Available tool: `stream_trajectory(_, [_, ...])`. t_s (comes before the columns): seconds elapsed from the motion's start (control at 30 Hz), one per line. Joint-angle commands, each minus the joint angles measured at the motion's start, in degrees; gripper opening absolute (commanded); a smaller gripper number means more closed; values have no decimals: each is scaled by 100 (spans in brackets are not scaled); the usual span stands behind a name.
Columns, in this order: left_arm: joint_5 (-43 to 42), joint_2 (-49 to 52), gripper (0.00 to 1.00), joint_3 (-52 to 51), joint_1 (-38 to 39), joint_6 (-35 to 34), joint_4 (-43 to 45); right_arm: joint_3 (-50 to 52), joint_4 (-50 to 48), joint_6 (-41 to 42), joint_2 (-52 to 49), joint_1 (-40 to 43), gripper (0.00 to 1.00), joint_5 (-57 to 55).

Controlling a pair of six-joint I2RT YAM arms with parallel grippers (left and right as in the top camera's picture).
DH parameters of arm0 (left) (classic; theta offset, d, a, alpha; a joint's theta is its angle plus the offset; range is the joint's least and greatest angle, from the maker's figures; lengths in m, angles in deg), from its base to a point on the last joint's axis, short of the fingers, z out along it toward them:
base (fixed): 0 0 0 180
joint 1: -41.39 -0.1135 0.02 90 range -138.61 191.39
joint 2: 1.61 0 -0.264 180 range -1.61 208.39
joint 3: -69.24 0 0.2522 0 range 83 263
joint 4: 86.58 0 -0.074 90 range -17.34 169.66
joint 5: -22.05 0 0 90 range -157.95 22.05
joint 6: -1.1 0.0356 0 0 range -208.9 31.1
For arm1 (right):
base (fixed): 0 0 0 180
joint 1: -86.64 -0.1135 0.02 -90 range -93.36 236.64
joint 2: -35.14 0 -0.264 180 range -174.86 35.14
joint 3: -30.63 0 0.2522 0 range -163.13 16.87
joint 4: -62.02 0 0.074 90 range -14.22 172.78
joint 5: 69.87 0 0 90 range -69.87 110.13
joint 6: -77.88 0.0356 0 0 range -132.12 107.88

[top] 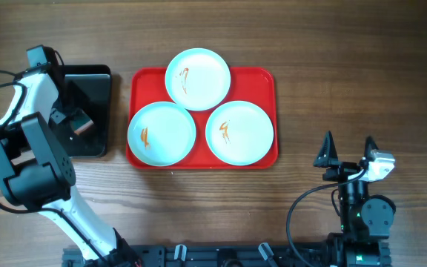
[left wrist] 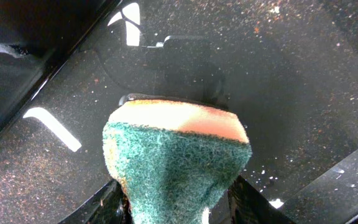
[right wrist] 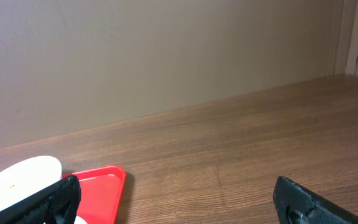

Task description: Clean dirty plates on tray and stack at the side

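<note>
**Plates, tray and claws, overhead and wrist views.** Three plates lie on the tray (top: 264,80), each with a small orange-brown smear near its centre: the rear plate (top: 198,78), the near-left plate (top: 162,133) and the near-right plate (top: 239,132). They sit rim to rim (whether touching or just apart cannot be told). The rear plate overhangs the tray's far rim. The other two reach close to its side and near rims, so little red shows except at the corners.

The right claw (top: 346,153) stands off the tray's near right corner, with the near-right plate ahead of it and to its left, well apart. Its jaws are spread wide and hold nothing. Bare table (top: 362,67) lies between this claw and the tray and runs on ahead of the claw beside the tray's right rim (the widest free stretch in view). In the right wrist view, a pale plate edge and a red tray corner show low on this claw's left.

The left claw (left wrist: 178,210) is on the tray's opposite side, over the black tray (top: 98,83). It is closing on a sponge (left wrist: 176,155) (green scouring face toward the camera, orange foam beyond). Only a narrow strip of wood parts the black tray from the red one, and all three plates lie to this claw's right.
</note>
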Motion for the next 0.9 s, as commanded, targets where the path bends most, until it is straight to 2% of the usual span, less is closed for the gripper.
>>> stream_trajectory(0.0, [-107, 98, 41, -66, -31, 70, -68, 7, -17, -79, 31, 20, 100, -103])
stream_trajectory(0.03, [-107, 98, 37, -66, -31, 72, -101, 7, -17, -79, 31, 20, 100, -103])
stream_trajectory(0.07, [-107, 98, 27, -66, -31, 70, -133, 7, -17, -76, 31, 20, 100, -103])
stream_trajectory(0.1, [-105, 96, 10, -63, -31, 72, -157, 7, -17, -79, 31, 20, 100, -103])
stream_trajectory(0.13, [-107, 72, 4, -48, -31, 79, -190, 7, -17, -79, 31, 20, 100, -103])
stream_trajectory(0.37, [-111, -551, 4, 385, -20, 199, -608, 7, -17, -76, 31, 20, 100, -103])
stream_trajectory(0.63, [-216, -1939, 4, 409, -15, 201, -407, 7, -17, -76, 31, 20, 100, -103])
stream_trajectory(0.87, [-236, -1805, 4, 201, -15, 501, -354, 7, -17, -76, 31, 20, 100, -103])
